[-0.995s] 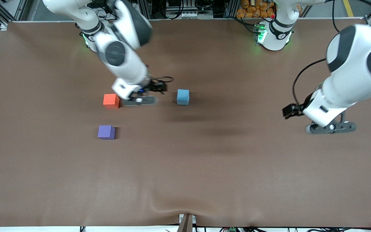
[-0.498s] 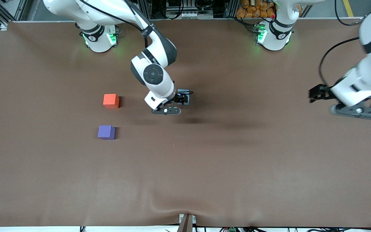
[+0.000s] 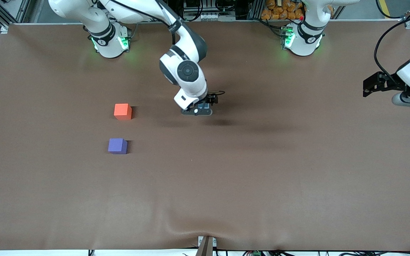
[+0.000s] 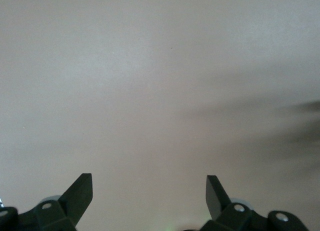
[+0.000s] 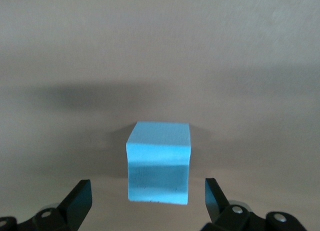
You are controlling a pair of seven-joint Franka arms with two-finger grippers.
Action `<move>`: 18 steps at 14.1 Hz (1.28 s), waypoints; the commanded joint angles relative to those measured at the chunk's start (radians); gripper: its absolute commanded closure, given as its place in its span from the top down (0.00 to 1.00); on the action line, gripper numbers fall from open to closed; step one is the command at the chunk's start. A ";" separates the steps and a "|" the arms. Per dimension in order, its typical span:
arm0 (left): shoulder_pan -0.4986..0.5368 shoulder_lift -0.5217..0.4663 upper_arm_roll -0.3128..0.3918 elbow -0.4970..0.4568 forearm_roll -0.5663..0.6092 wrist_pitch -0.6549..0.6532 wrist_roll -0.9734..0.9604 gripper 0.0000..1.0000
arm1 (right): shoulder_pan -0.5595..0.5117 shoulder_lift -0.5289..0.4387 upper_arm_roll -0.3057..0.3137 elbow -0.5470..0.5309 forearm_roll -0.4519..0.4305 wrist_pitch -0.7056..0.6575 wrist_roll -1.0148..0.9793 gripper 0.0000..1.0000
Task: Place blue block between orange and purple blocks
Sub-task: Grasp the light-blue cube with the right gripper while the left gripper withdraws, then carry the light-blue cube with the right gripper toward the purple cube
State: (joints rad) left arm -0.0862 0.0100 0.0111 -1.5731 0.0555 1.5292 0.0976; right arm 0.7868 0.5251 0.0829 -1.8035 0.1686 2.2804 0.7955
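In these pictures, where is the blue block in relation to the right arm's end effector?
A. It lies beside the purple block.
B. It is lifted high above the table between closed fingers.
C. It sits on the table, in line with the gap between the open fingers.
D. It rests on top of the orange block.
C: in the right wrist view the blue block sits on the table, with the right end effector open and its fingers apart on either side, not touching it.

Blue block point(image 3: 203, 105) mostly hidden under right pincer point(image 3: 196, 111); left arm cut by frame edge.
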 commanded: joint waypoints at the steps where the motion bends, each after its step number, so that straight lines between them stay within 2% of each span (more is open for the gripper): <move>1: -0.007 -0.038 -0.017 0.001 -0.008 -0.024 -0.052 1.00 | 0.008 0.006 -0.012 -0.028 -0.035 0.020 0.019 1.00; 6: 0.008 -0.051 -0.011 0.012 -0.039 -0.066 -0.084 1.00 | 0.041 0.045 -0.014 -0.023 -0.037 0.082 0.071 1.00; 7: 0.008 -0.053 -0.011 0.012 -0.040 -0.067 -0.085 1.00 | 0.043 0.047 -0.014 -0.023 -0.038 0.088 0.073 0.92; 8: 0.008 -0.050 -0.010 0.015 -0.040 -0.066 -0.090 1.00 | 0.043 0.049 -0.015 -0.025 -0.047 0.088 0.071 0.69; 9: 0.009 -0.051 -0.008 0.018 -0.042 -0.067 -0.093 1.00 | 0.039 0.049 -0.014 -0.023 -0.072 0.087 0.071 0.24; 10: 0.014 -0.050 -0.005 0.018 -0.042 -0.066 -0.093 1.00 | 0.031 0.049 -0.014 -0.019 -0.073 0.085 0.071 0.05; 11: 0.016 -0.045 -0.006 0.021 -0.037 -0.066 -0.085 1.00 | 0.029 0.049 -0.015 -0.013 -0.075 0.085 0.071 0.00; 15: 0.016 -0.045 -0.008 0.041 -0.042 -0.061 -0.078 1.00 | -0.015 0.043 -0.017 0.016 -0.077 0.064 0.064 0.00; 18: 0.016 -0.044 -0.010 0.041 -0.042 -0.058 -0.079 1.00 | -0.131 0.015 -0.017 0.032 -0.083 0.010 -0.034 0.00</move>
State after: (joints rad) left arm -0.0768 -0.0306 0.0047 -1.5449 0.0322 1.4854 0.0176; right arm 0.7471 0.5703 0.0519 -1.7869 0.1026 2.3454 0.8317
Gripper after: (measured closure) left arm 0.000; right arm 0.463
